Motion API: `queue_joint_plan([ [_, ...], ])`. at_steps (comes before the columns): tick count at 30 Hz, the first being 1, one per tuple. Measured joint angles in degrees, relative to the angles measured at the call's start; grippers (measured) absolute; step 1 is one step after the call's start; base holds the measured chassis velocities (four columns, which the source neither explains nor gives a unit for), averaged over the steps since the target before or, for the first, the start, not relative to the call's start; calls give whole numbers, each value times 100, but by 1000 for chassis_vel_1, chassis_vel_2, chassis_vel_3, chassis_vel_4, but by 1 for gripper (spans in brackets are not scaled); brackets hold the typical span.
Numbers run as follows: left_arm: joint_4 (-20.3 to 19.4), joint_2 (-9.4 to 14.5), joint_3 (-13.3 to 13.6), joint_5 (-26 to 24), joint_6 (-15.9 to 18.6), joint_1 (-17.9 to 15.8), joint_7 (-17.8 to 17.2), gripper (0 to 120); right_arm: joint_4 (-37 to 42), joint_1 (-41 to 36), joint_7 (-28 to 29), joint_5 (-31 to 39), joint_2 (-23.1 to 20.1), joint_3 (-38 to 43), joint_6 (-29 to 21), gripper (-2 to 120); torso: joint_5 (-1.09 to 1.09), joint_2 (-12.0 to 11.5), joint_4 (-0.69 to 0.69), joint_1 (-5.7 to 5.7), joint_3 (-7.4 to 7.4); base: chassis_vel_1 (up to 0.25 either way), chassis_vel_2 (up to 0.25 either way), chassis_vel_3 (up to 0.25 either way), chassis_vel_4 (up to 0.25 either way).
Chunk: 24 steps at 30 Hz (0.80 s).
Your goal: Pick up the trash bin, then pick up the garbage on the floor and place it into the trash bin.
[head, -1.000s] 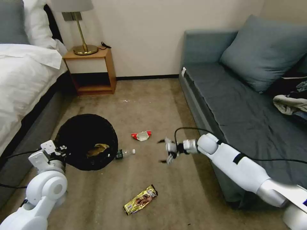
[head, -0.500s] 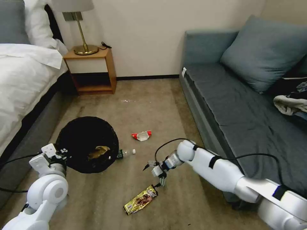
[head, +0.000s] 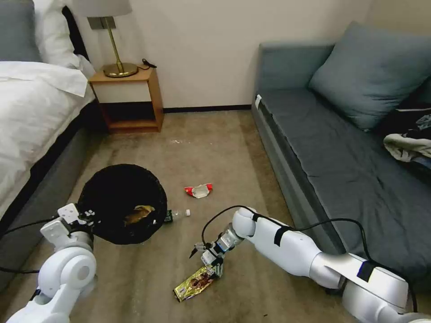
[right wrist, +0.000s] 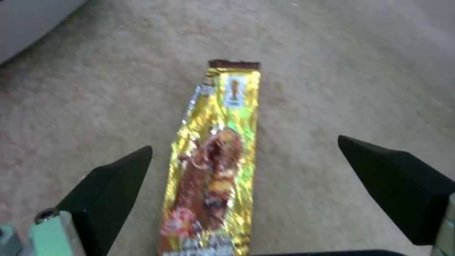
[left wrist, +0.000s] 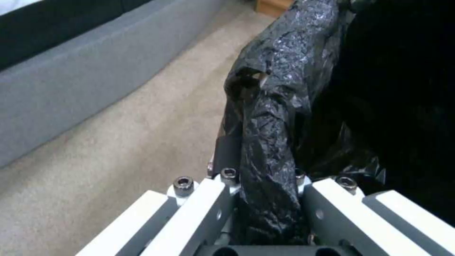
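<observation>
On a bedroom carpet between bed and sofa, the right gripper (head: 207, 259) hangs with fingers (right wrist: 113, 185) spread wide just above the right-hand end of a gold wrapper (head: 196, 282). Seen from the right wrist, the wrapper (right wrist: 213, 167) lies between the two fingers, its long axis running straight away from the palm and across the line on which they would close, so they look set to pinch its narrow width. The left gripper (left wrist: 265, 199) is clenched on the black-lined rim of the bin (head: 122, 202), held off to the left with a tan scrap (head: 138, 213) inside. A bottle (head: 176, 215) lies beside the bin and a red-and-white packet (head: 198, 190) just beyond, both well apart from the right gripper.
</observation>
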Motion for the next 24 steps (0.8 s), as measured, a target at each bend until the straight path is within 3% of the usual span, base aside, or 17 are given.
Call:
queue_joint_plan([
  [8, -1, -109, 10, 39, -2, -2, 2, 2, -166, -140, -7, -388, 293, -10, 35, 100, 1, 0, 0, 0, 0, 0, 0, 0, 0],
  [11, -28, -121, 8, 50, -5, 28, 5, 2, -591, -193, 342, -1078, 616, 158, 157, 100, 0, 0, 0, 0, 0, 0, 0, 0, 0],
  [15, -29, -128, -15, 57, -19, 63, 6, 2, -823, -226, 478, -1443, 753, 287, 185, 100, 0, 0, 1, 0, 0, 0, 0, 0, 0],
  [24, -65, -143, -16, 56, -21, 47, 10, 2, -1187, -215, 558, -1512, 788, 185, 202, 100, 0, 0, -1, 0, 0, 0, 0, 0, 0],
])
